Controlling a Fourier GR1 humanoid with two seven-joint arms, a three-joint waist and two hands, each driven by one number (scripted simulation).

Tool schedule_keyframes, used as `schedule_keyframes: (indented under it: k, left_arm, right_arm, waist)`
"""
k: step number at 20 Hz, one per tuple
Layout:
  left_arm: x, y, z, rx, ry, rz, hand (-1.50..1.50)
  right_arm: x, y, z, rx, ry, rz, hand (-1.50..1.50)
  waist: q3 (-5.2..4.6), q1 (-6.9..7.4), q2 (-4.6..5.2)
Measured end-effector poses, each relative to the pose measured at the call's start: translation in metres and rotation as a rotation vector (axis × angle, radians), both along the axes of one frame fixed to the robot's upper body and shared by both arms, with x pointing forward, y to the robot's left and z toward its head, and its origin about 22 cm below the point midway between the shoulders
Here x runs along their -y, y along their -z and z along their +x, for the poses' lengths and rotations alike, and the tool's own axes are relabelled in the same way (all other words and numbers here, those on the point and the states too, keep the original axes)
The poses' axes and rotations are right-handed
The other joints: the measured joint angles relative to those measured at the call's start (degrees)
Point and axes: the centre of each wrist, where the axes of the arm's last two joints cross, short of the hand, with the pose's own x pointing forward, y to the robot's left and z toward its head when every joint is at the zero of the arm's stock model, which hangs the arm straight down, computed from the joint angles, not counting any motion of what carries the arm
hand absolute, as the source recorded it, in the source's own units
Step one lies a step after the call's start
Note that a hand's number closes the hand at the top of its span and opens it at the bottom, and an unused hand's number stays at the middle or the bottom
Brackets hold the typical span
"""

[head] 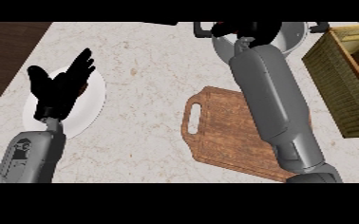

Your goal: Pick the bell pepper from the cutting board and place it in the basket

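Observation:
My right hand (247, 30) is at the far edge of the view, above the left part of a steel pot (297, 39). Its fingers curl round a small red thing, the bell pepper (218, 27), of which only a sliver shows at the hand's left side. The wooden cutting board (224, 137) lies below, with nothing on its visible part; my right forearm crosses its right side. The woven basket (328, 73) stands at the right edge, right of the pot and the hand. My left hand (60, 88) rests open at the left, fingers up.
A white plate (95, 102) lies under my left hand. The pot has black handles at both sides. The counter ends at the upper left, where a dark wooden surface (17, 47) shows.

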Motion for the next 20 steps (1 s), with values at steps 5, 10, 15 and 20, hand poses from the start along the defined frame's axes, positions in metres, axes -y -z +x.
schedule_keyframes:
  k: [5,10,15,20]
  left_arm:
    - [-0.004,0.002,0.002,-0.012,-0.01,0.003,0.0]
    - [-0.007,0.003,0.002,-0.009,-0.025,0.004,0.0]
    - [-0.009,0.005,0.001,-0.007,-0.032,0.006,0.0]
    - [-0.009,0.01,-0.001,-0.01,-0.035,0.001,0.0]
  right_arm:
    - [-0.027,-0.037,0.012,0.159,0.047,-0.106,1.5]
    - [-0.032,-0.075,0.024,0.216,0.122,-0.187,1.5]
    - [-0.026,-0.107,0.033,0.233,0.202,-0.251,1.5]
    - [-0.004,-0.137,0.04,0.255,0.29,-0.292,1.5]
  waist:
    - [-0.15,-0.58,-0.07]
    - [-0.19,-1.23,-0.23]
    - [-0.19,-1.95,-0.29]
    - [-0.17,-2.1,-0.17]
